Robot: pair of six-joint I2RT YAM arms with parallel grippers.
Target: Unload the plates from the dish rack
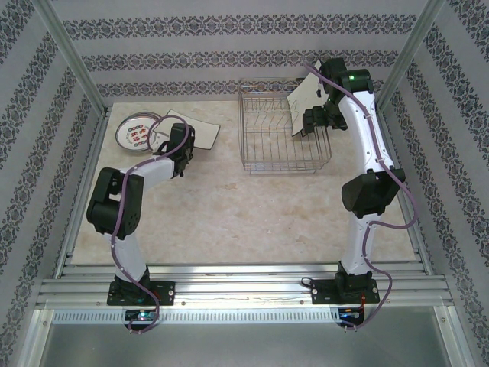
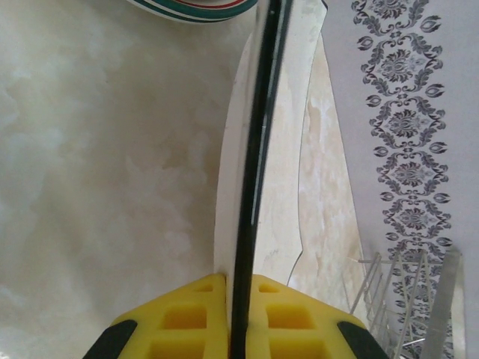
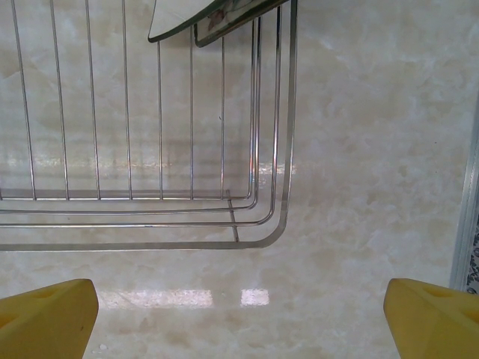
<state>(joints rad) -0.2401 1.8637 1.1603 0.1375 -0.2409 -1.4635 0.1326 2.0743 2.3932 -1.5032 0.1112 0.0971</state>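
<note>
Marble table [image 2: 90, 187] — plate [image 2: 254, 149] edge-on, rim straight out from clamped left gripper [image 2: 238, 292]

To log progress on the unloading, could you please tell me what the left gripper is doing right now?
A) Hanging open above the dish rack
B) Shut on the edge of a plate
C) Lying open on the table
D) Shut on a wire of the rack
B: in the left wrist view, the left gripper has its yellow fingers closed on either side of a dark-rimmed plate seen edge-on.
</note>
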